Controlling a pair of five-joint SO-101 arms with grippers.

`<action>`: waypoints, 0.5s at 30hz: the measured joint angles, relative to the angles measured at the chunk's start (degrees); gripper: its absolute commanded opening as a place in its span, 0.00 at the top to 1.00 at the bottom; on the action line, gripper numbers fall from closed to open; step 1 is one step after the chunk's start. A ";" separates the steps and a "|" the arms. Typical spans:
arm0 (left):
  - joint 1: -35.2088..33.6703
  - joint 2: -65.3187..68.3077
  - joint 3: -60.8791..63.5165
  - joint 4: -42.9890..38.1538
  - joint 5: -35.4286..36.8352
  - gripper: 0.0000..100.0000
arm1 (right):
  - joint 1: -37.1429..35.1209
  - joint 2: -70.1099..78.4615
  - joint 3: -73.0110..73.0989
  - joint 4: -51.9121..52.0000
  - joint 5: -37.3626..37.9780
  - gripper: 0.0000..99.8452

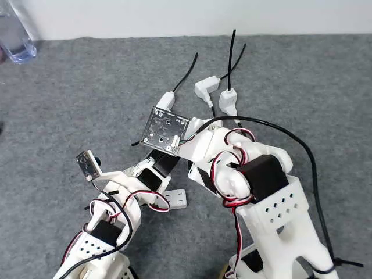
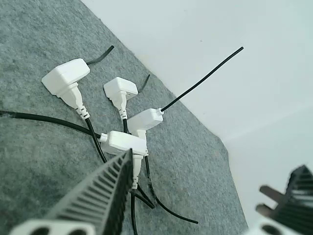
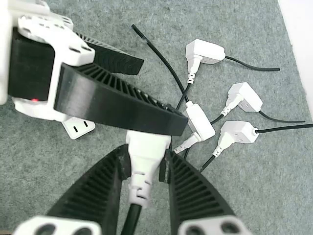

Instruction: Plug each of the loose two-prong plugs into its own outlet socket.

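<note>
My right gripper [image 3: 144, 164] is shut on a white plug [image 3: 145, 149] whose black cable runs back between the fingers. Just past it my left gripper [image 3: 161, 93] stands open, one black finger [image 3: 122, 105] crossing over the plug's front end. In the left wrist view the left gripper [image 2: 210, 169] is wide apart, with two metal prongs [image 2: 269, 200] showing by one finger. A small white outlet socket [image 3: 78, 128] [image 1: 174, 198] lies flat on the grey mat under the left gripper. Several white plugs [image 3: 237, 132] [image 2: 121, 88] [image 1: 207, 88] already pushed into white sockets lie farther back.
Thin black leads [image 1: 231, 52] trail from the sockets toward the white wall. A thick black cable [image 1: 308, 157] loops around the right arm. A clear plastic bottle [image 1: 14, 35] stands at the far left corner. Grey felt [image 1: 70, 99] covers the table.
</note>
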 measured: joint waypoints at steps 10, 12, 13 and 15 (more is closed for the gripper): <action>0.00 0.00 0.00 0.18 0.00 0.55 | 0.00 0.00 0.00 0.00 -0.18 0.99; 0.79 0.00 0.00 1.05 0.00 0.55 | 0.00 0.00 0.00 0.00 -0.18 0.99; 0.88 0.00 0.00 1.32 0.00 0.55 | 0.00 0.00 0.00 0.00 -0.18 0.99; 0.97 0.00 0.00 1.32 0.00 0.55 | 0.00 0.00 0.00 0.00 -0.18 0.99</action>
